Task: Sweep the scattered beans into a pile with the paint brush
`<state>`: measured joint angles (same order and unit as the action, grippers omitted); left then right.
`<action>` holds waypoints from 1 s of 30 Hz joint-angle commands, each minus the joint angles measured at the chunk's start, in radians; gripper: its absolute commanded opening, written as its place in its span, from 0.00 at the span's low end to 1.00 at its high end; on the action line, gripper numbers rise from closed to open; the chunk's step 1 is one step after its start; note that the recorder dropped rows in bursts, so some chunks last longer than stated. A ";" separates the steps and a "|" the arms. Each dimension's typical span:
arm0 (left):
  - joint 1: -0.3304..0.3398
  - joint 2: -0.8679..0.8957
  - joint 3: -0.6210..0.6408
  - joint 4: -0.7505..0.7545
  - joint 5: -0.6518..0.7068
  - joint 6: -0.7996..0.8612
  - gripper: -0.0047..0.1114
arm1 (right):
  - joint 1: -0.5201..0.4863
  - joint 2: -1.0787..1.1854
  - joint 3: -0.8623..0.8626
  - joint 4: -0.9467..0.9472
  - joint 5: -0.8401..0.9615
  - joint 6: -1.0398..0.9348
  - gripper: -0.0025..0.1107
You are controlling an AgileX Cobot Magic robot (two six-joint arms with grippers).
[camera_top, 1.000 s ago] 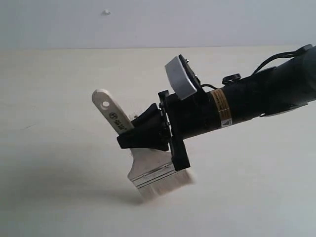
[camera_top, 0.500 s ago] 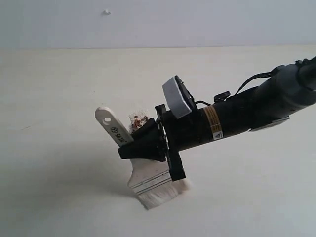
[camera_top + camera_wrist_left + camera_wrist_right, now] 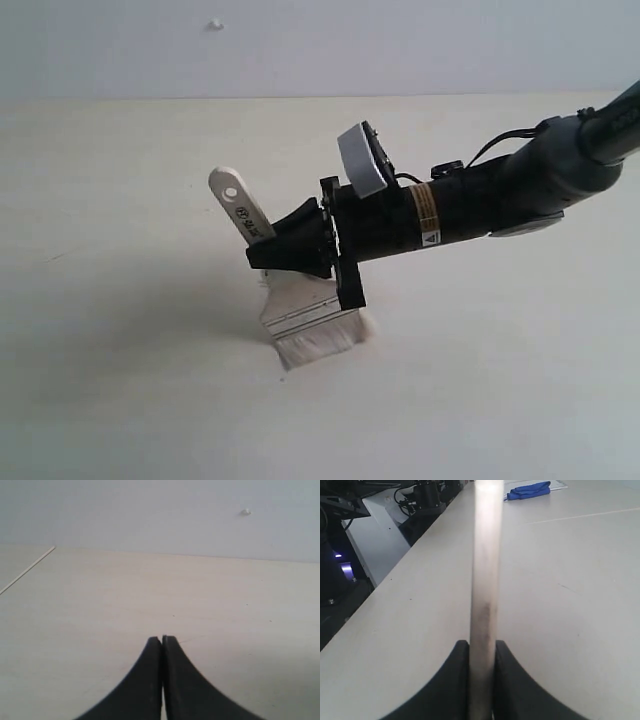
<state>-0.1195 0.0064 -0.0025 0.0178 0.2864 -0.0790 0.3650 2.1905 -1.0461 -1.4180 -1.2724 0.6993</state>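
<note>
exterior view: one paint brush (image 3: pixel 300 318) clamped in right gripper (image 3: pixel 262 258), bristles touching table (image 3: pixel 120 400); left wrist view: left gripper (image 3: pixel 162 639) pressed together.

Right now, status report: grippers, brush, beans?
Right gripper shut on brush handle, bristles down on table. Left gripper shut, empty. No beans in sight; the gripper may hide them.
</note>
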 commanded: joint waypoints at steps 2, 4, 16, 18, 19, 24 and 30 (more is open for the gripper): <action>-0.001 -0.006 0.003 0.004 -0.003 0.004 0.04 | -0.007 0.057 -0.062 -0.016 0.051 -0.021 0.02; -0.001 -0.006 0.003 0.004 -0.003 0.004 0.04 | -0.007 0.078 -0.089 -0.011 0.051 -0.018 0.02; -0.001 -0.006 0.003 0.004 -0.003 0.004 0.04 | -0.007 0.108 -0.239 -0.006 0.051 0.111 0.02; -0.001 -0.006 0.003 0.004 -0.003 0.004 0.04 | -0.007 0.083 -0.241 -0.018 0.051 0.144 0.02; -0.001 -0.006 0.003 0.004 -0.003 0.004 0.04 | -0.007 0.053 -0.241 -0.041 0.051 0.185 0.02; -0.001 -0.006 0.003 0.004 -0.003 0.004 0.04 | -0.007 -0.081 -0.241 -0.119 0.051 0.320 0.02; -0.001 -0.006 0.003 0.004 -0.003 0.004 0.04 | -0.007 -0.167 -0.238 -0.321 0.051 0.475 0.02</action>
<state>-0.1195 0.0064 -0.0025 0.0178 0.2864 -0.0790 0.3643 2.0442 -1.2807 -1.6521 -1.2167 1.1032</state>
